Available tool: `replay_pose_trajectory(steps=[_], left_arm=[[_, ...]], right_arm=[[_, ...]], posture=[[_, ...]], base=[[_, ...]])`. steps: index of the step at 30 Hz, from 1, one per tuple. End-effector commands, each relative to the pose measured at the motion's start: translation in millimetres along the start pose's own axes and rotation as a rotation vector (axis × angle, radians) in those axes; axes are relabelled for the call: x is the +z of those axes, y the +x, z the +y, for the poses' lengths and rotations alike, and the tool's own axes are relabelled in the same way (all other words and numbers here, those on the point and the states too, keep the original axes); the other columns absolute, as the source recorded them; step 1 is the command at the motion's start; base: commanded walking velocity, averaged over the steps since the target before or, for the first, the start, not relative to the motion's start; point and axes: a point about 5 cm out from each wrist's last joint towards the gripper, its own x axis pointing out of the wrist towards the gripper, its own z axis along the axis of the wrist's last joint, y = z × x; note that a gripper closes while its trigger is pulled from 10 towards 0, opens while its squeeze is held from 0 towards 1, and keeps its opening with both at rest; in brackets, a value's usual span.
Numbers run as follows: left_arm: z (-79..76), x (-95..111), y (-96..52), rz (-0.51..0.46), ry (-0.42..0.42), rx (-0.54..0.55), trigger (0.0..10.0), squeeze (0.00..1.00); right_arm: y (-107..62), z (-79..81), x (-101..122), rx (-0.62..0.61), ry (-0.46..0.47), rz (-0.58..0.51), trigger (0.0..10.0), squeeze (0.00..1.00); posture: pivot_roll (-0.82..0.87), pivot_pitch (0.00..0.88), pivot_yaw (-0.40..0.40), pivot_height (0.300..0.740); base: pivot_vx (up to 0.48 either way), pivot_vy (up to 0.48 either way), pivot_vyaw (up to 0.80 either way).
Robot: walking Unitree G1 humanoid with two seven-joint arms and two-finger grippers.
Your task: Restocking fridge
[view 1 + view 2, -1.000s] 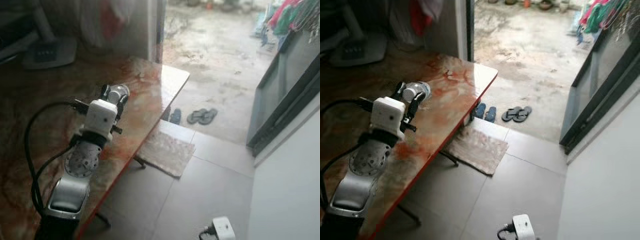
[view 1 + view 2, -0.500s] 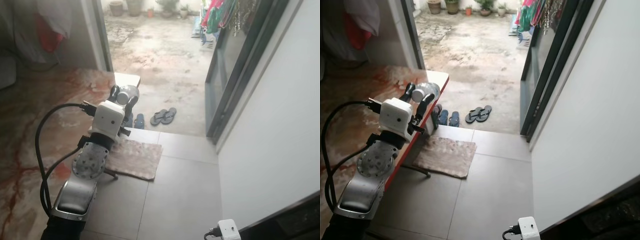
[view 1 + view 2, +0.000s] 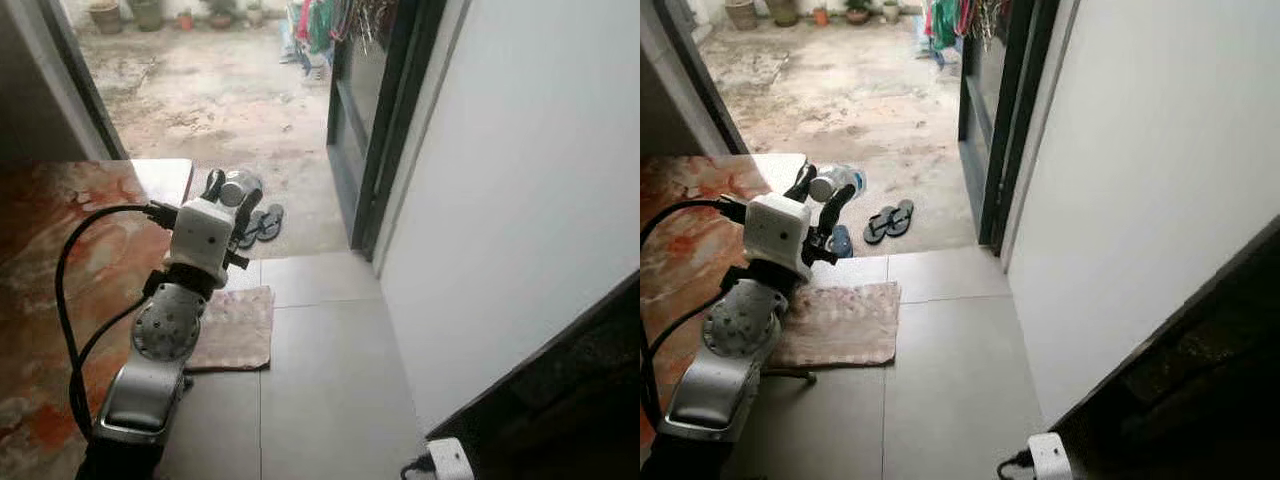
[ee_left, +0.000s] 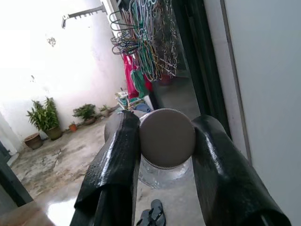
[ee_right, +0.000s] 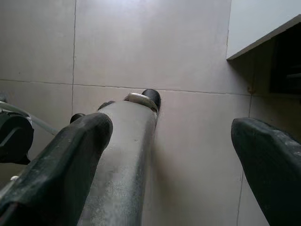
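left end effector point(image 3: 823, 194) clamped on a clear bottle point(image 3: 832, 183), held out past the table point(image 3: 700, 215) edge; mat point(image 3: 840, 322) and sandals point(image 3: 889, 219) on the floor below

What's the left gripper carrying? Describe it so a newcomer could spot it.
Start at the marble-patterned table on the robot's left, then follow the silver arm rising past its edge to the left gripper. Clamped between its black fingers is a clear bottle with a round grey cap, unlike the flat sandals on the ground beyond.
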Motion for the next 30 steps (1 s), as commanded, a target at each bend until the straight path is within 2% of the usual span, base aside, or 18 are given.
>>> replay_pose_trajectory(steps=[1,3,4,5,7,12,17,18,19,21,22,23,24,25,27,28,29,30], left_arm=[[1.1,-6.2,-2.8,0.034,-0.049,-0.009,10.0,0.0],[0.1,-18.7,-6.5,0.09,-0.112,-0.023,10.0,0.0],[-0.2,-33.3,-12.8,0.156,-0.198,-0.028,10.0,0.0],[3.5,-46.9,-19.4,0.217,-0.244,-0.001,10.0,0.0],[5.7,-52.9,-22.6,0.243,-0.257,0.015,10.0,0.0],[14.2,-84.7,-35.7,0.378,-0.21,0.026,10.0,0.0],[16.5,-115.9,-44.3,0.496,-0.303,0.056,10.0,0.0],[16.5,-115.9,-44.3,0.496,-0.303,0.056,10.0,0.0],[18.4,-129.2,-47.7,0.539,-0.322,0.092,10.0,0.0],[20.4,-146.4,-53.9,0.592,-0.285,0.127,10.0,0.0],[18.3,-159.1,-61.3,0.682,-0.289,0.12,10.0,0.0],[13.4,-168.3,-68.9,0.739,-0.361,0.102,10.0,0.0],[13.4,-168.3,-68.9,0.739,-0.361,0.102,10.0,0.0],[9.9,-173.9,-75.1,0.761,-0.418,0.097,10.0,0.0],[7.4,-183.3,-85.1,0.819,-0.457,0.132,10.0,0.0],[5.2,-186.9,-89.4,0.844,-0.466,0.136,10.0,0.0],[-0.2,-193.2,-97.6,0.897,-0.427,0.109,10.0,0.0],[-0.2,-193.2,-97.6,0.897,-0.427,0.109,10.0,0.0]], right_arm=[[-0.7,-1.0,-3.3,-0.005,0.009,0.012,10.0,0.0],[-0.6,-1.0,-3.2,-0.005,0.008,0.012,10.0,0.0],[-0.6,-0.9,-3.2,-0.006,0.009,0.012,10.0,0.0],[-0.7,-0.9,-3.3,-0.007,0.01,0.011,10.0,0.0],[-0.7,-1.1,-3.5,-0.008,0.011,0.011,10.0,0.0],[-0.7,-1.1,-3.4,-0.007,0.009,0.013,10.0,0.0],[-0.7,-1.2,-3.7,-0.009,0.011,0.013,10.0,0.0],[-0.7,-1.2,-3.7,-0.009,0.011,0.013,10.0,0.0],[-0.7,-0.9,-3.7,-0.01,0.012,0.012,10.0,0.0],[-0.7,-0.6,-4.0,-0.012,0.013,0.012,10.0,0.0],[-0.7,-0.5,-4.1,-0.013,0.015,0.012,10.0,0.0],[-0.6,-0.4,-4.1,-0.013,0.016,0.011,10.0,0.0],[-0.6,-0.4,-4.1,-0.013,0.016,0.011,10.0,0.0],[-0.6,-0.1,-4.0,-0.014,0.016,0.011,10.0,0.0],[-0.5,0.2,-4.1,-0.016,0.021,0.01,10.0,0.0],[-0.5,0.2,-4.1,-0.018,0.022,0.01,10.0,0.0],[-0.4,0.3,-4.2,-0.02,0.026,0.01,10.0,0.0],[-0.4,0.3,-4.2,-0.02,0.026,0.01,10.0,0.0]], posture=[[0.07,0.078,0.007,0.74],[0.06,0.078,0.005,0.74],[0.06,0.077,0.007,0.74],[0.06,0.079,0.008,0.74],[0.06,0.078,0.008,0.74],[0.06,0.079,0.003,0.74],[0.06,0.077,0.003,0.74],[0.06,0.077,0.003,0.74],[0.05,0.074,0.003,0.74],[0.05,0.073,0.005,0.74],[0.04,0.072,0.006,0.74],[0.04,0.074,0.006,0.74],[0.04,0.074,0.006,0.74],[0.04,0.072,0.008,0.74],[0.03,0.074,0.009,0.74],[0.03,0.075,0.009,0.74],[0.03,0.071,0.012,0.74],[0.03,0.071,0.012,0.74]], base=[[0.0,0.0,-0.78],[0.0,0.0,-0.78],[0.0,0.0,-0.78],[0.0,0.0,-0.78],[0.0,0.0,-0.78],[0.0,0.0,-0.78],[0.0,0.0,-0.78],[0.0,0.0,-0.78],[0.0,0.0,-0.78],[0.0,0.0,-0.78],[0.0,0.0,-0.78],[0.0,0.0,-0.78],[0.0,0.0,-0.78],[0.0,0.0,-0.78],[0.0,0.0,-0.78],[0.0,0.0,-0.78],[0.0,0.0,-0.78],[0.0,0.0,-0.78]])
